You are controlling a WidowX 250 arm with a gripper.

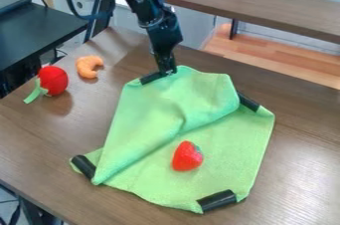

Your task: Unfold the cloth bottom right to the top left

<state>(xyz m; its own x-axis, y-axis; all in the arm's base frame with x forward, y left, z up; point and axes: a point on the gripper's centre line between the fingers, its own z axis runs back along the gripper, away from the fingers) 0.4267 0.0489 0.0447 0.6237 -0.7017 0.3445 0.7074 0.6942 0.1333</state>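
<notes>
Three toy foods share the wooden table (298, 144) with a green cloth (222, 142), and one of them, a red strawberry (188, 157) with a bit of green at its top, lies right on the cloth. The cloth sits around the middle of the table, partly folded: a raised, rumpled flap covers its upper left part, and the flap's edge runs at a slant from the lower left up to the right. The strawberry rests on the uncovered part, just beside that edge. Four black pieces mark the cloth's outer parts: one at the upper left (151, 77), one at the right (248, 101), one at the lower left (83, 166) and one at the lower right (217, 200).

The gripper (168, 71) hangs down at the cloth's top edge, next to the upper left black piece; it is closed, but I can't tell whether it is closed on the fabric. Well apart, to the left, are a round red toy (53, 79) with a green stem and, near it, an orange curved toy (88, 65). Beyond the table's far side runs a long wooden board (259, 5).
</notes>
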